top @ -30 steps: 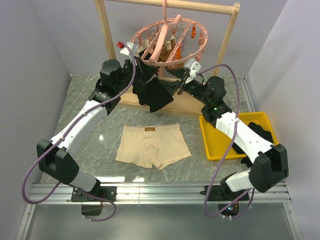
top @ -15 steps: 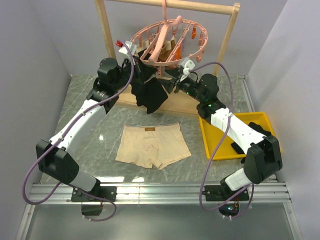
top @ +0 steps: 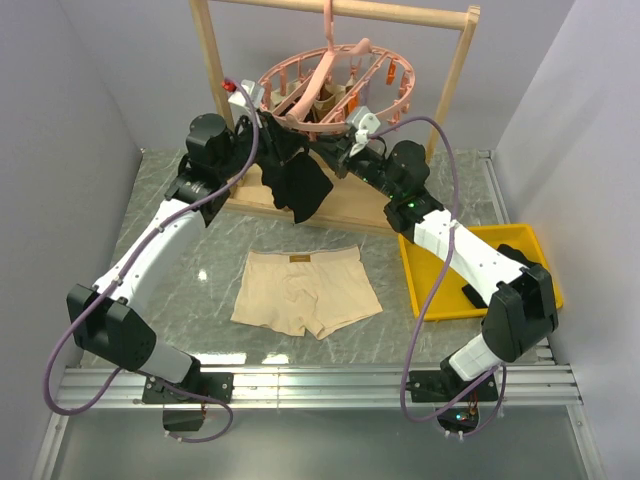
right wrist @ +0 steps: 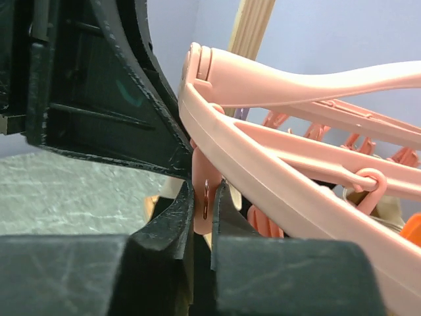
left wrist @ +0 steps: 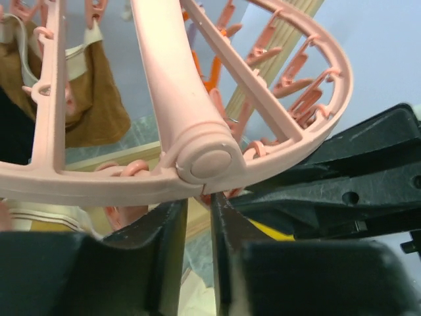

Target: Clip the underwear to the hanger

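The beige underwear (top: 305,290) lies flat on the table, in front of both arms and untouched. Above it the pink hanger (top: 330,85) hangs from the rack bar. Under the ring's left front my left gripper (top: 258,108) stands narrowly open, its tips just below a rim hub (left wrist: 207,161), and the slit between them (left wrist: 198,207) holds nothing. My right gripper (top: 340,140) is at the ring's near side. It is shut on a dangling pink clip (right wrist: 204,197) under the hanger's rim (right wrist: 263,171).
A black garment (top: 296,180) hangs from the ring between the two grippers, and a brown garment (left wrist: 92,99) is clipped further back. The wooden rack (top: 212,60) stands behind. A yellow tray (top: 430,285) with dark items sits on the right.
My right gripper has moved left to the ring and shut on a clip. My left gripper has opened slightly and shifted up and left. The black garment now hangs narrower.
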`<action>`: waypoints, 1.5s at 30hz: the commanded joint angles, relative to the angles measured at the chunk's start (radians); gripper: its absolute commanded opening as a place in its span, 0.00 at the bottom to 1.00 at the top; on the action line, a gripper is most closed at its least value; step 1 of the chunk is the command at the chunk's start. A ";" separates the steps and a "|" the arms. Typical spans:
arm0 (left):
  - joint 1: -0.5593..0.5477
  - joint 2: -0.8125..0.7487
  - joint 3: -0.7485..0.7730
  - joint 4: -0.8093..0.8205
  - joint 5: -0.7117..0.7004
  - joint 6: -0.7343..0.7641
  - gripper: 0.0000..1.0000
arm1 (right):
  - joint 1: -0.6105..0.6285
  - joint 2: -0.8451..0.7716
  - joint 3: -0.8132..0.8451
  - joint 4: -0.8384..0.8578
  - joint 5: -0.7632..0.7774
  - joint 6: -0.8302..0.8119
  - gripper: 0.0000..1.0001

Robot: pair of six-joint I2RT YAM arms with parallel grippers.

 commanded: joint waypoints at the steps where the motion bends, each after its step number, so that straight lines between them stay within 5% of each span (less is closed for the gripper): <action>1: 0.013 -0.064 -0.009 -0.029 0.075 -0.020 0.30 | 0.042 0.011 0.058 -0.005 0.013 -0.020 0.00; 9: 0.036 -0.152 -0.078 0.020 0.046 -0.068 0.59 | 0.080 0.018 0.076 -0.008 0.058 -0.026 0.00; 29: 0.034 -0.091 -0.111 0.229 -0.054 -0.286 0.62 | 0.093 0.006 0.044 0.017 0.052 0.043 0.00; 45: -0.001 -0.068 -0.122 0.307 -0.117 -0.257 0.55 | 0.110 0.017 0.039 0.018 0.053 0.068 0.00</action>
